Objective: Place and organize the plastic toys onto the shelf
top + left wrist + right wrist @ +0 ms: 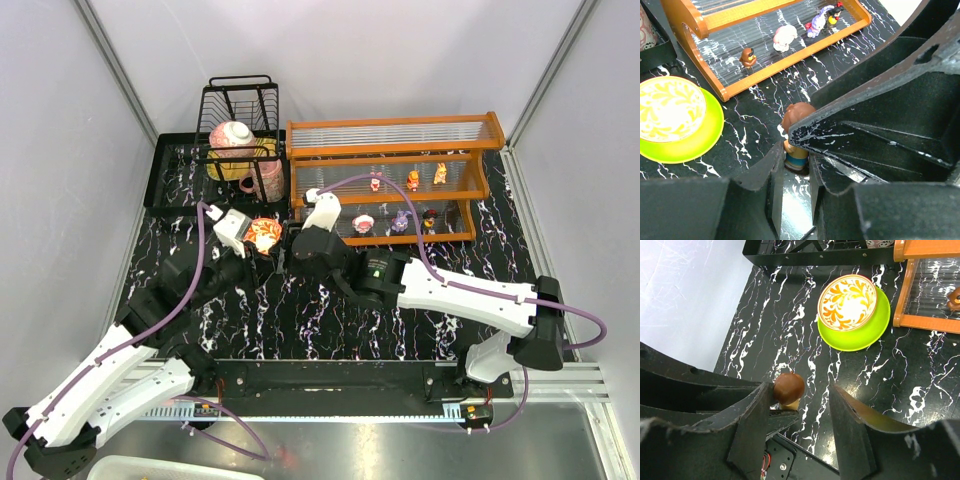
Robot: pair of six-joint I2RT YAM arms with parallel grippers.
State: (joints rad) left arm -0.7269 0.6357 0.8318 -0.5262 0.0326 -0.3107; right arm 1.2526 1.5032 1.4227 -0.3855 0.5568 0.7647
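Brown-capped and small, one plastic toy (pixel 796 116) sits clamped between the left fingers (pixel 769 185). They grasp it by its blue and yellow body, and the round head sticks out past their tips. The right fingers (pixel 747 435) are released and spread to either side of that same toy. One of them stands right against the brown cap, though we cannot tell whether it touches. The other stands clear of it, with the black marbled table (pixel 300 320) showing in the gap.

Ahead of the left fingers and off to their left, a patterned bowl (pixel 670 107) rests on a green plate (pixel 697 145). Further ahead lies the shelf (pixel 790 59), its orange front rail running across beyond the fingertips.

On its lowest tier, left to right from those fingers, stand four figures:
- a brown figure (pixel 747 56)
- a pink-white figure (pixel 785 37)
- a purple figure (pixel 816 24)
- a dark figure (pixel 834 11) with red and yellow on it

From above, we see three more figures (pixel 413 180) in a row on the tier above.

For the right fingers, the bowl and plate lie straight ahead, and the shelf's end frame is ahead to their right. A black wire dish rack (pixel 240 110) stands beyond the bowl, just beside the shelf's end.
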